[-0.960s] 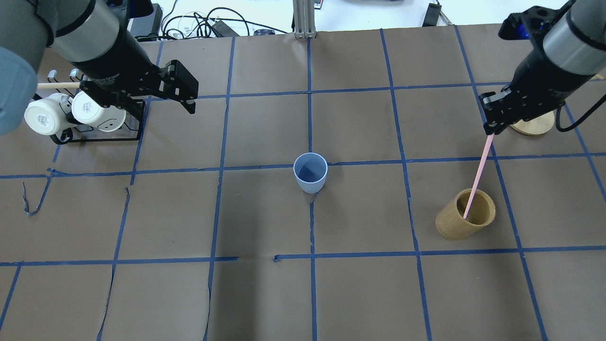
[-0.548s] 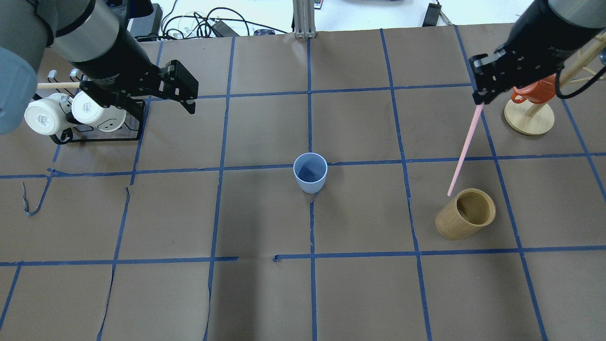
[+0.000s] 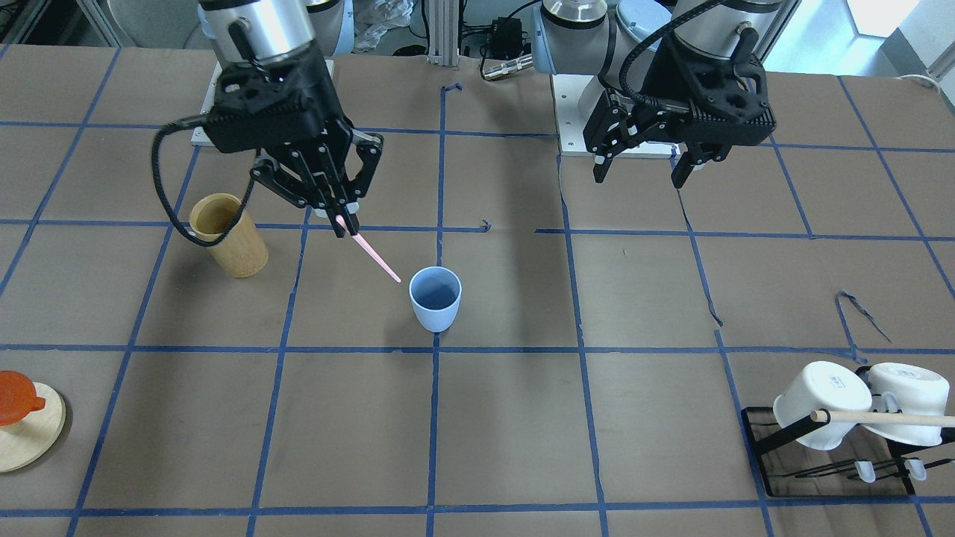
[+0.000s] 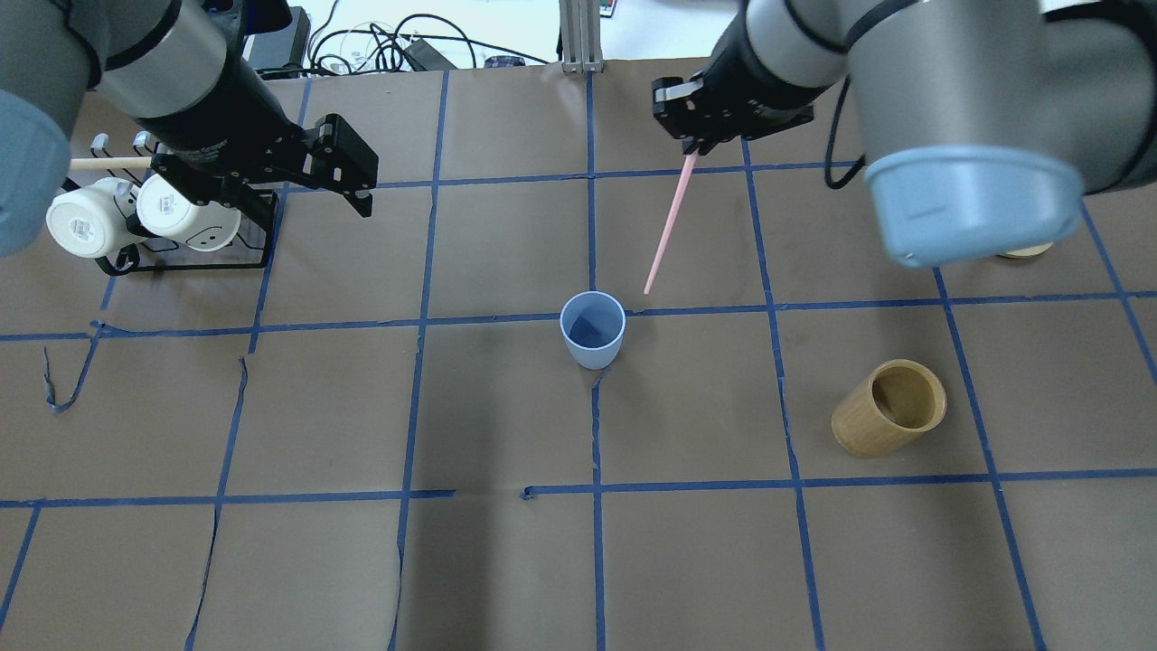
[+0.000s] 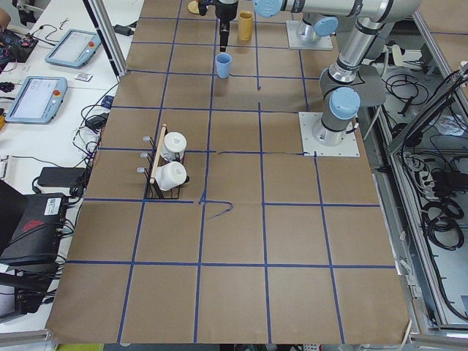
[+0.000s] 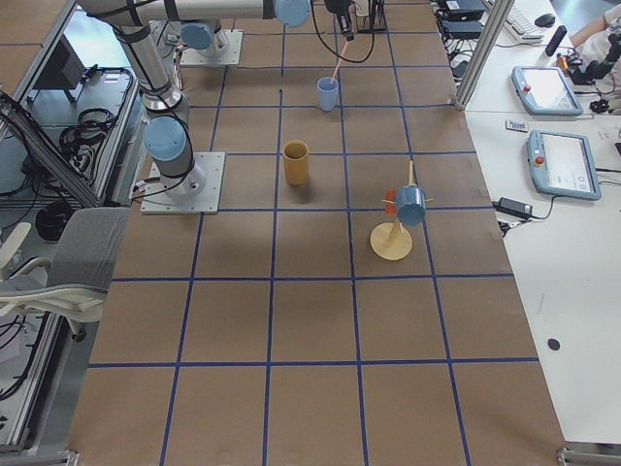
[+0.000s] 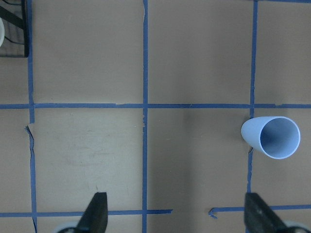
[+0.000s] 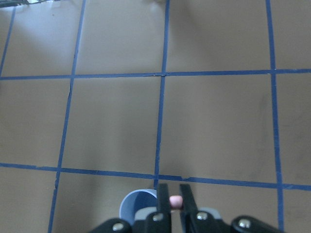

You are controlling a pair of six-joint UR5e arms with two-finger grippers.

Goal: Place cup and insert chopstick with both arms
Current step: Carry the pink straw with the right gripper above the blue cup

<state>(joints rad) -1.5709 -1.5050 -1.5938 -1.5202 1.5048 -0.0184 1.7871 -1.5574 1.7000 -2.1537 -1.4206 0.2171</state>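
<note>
The light blue cup point(image 4: 592, 331) stands upright near the table's middle; it also shows in the front view point(image 3: 435, 300) and the left wrist view point(image 7: 272, 137). My right gripper point(image 4: 691, 150) is shut on the top end of the pale pink chopstick point(image 4: 667, 226), which hangs slanted. The chopstick's lower tip is in the air just beside the cup's rim, outside it, as the front view point(image 3: 371, 255) shows. In the right wrist view the pink end point(image 8: 175, 200) sits between the fingers, with the cup point(image 8: 137, 204) below. My left gripper point(image 4: 357, 169) is open and empty, off to the cup's left.
A tan wooden cylinder point(image 4: 890, 407) stands to the right of the cup. A black rack with white mugs point(image 4: 149, 217) and a wooden dowel is at the far left. A round wooden stand with an orange mug point(image 3: 22, 418) is on the right arm's side.
My right gripper has lifted the chopstick out of the tan cylinder and carried it left, to just beside the blue cup. The left arm has not moved.
</note>
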